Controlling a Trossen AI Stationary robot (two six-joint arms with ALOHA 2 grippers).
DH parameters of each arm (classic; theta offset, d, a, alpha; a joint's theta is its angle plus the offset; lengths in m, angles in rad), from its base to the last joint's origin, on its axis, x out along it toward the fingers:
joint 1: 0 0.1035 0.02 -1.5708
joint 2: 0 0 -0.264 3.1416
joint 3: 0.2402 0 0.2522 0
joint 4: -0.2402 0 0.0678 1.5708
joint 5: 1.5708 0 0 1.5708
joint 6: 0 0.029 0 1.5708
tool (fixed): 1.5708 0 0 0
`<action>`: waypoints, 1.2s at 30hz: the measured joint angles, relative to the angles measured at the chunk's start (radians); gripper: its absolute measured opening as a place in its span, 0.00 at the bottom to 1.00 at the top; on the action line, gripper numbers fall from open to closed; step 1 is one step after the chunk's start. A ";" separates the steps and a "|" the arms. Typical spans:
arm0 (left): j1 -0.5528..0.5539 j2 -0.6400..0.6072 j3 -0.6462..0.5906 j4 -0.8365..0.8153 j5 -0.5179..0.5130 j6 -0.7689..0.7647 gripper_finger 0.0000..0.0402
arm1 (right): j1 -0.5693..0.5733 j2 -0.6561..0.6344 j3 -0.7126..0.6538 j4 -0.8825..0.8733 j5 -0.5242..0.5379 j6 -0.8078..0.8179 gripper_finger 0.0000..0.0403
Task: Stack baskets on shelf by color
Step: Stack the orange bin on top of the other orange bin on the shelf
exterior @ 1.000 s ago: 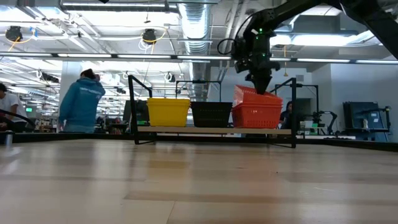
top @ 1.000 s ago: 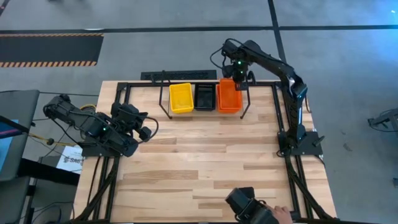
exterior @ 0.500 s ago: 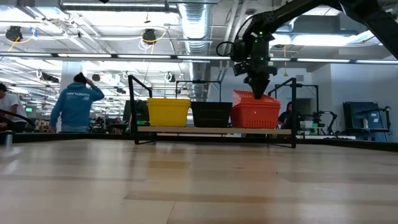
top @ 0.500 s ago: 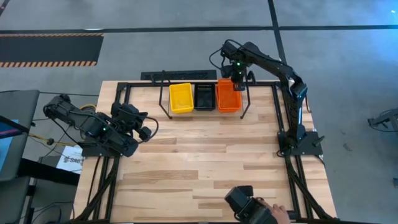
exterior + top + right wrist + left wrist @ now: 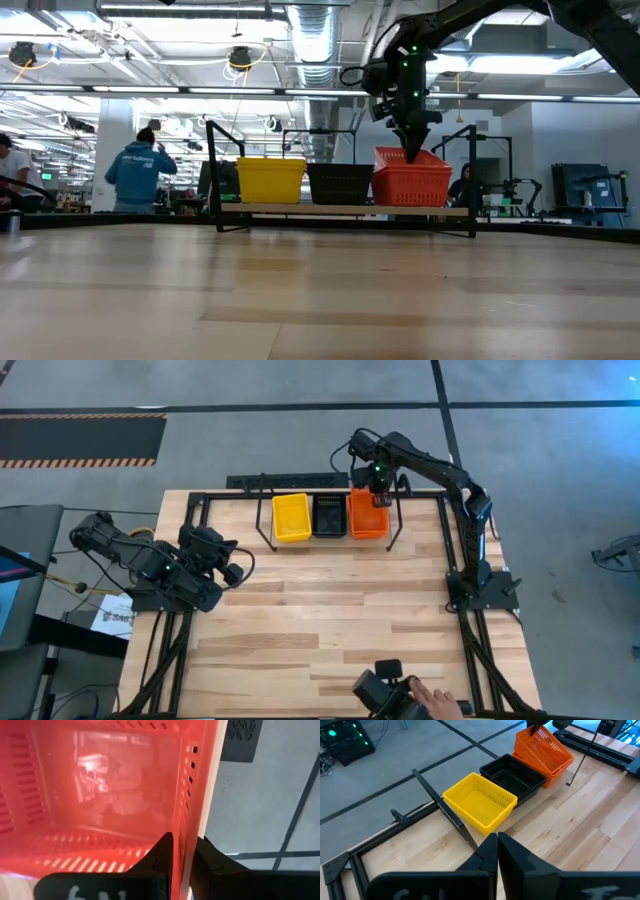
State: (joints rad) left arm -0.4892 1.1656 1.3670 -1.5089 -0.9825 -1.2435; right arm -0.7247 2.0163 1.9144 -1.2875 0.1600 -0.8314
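Your right tool is opening around the far wall of the top red-orange basket, one finger inside and one outside the mesh wall, as your right wrist view shows. That basket is sitting tilted on the red-orange stack at one end of the shelf, its far edge riding higher than the near one. The black basket is sitting just beside the red-orange stack, in the middle of the shelf, and the yellow basket is touching the black one at the shelf's other end. Your left tool is waiting well away from the shelf, over the edge of the surface, its fingers pressed together on nothing.
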 joint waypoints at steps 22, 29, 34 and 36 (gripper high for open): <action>0.000 0.000 0.000 0.008 0.006 -0.009 0.00 | 0.090 -0.009 0.001 0.081 0.203 0.087 0.48; 0.000 0.000 0.000 0.008 0.007 -0.009 0.00 | 0.138 -0.086 0.001 0.093 0.209 0.075 0.46; 0.000 0.000 0.000 0.008 0.007 -0.006 0.00 | 0.172 -0.152 0.003 0.117 0.209 0.079 0.44; 0.000 0.000 0.000 0.008 0.007 -0.006 0.00 | 0.177 -0.165 0.003 0.132 0.209 0.097 0.44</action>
State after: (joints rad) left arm -0.4893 1.1656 1.3667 -1.5012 -0.9752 -1.2491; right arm -0.5476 1.8515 1.9171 -1.1559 0.3687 -0.7343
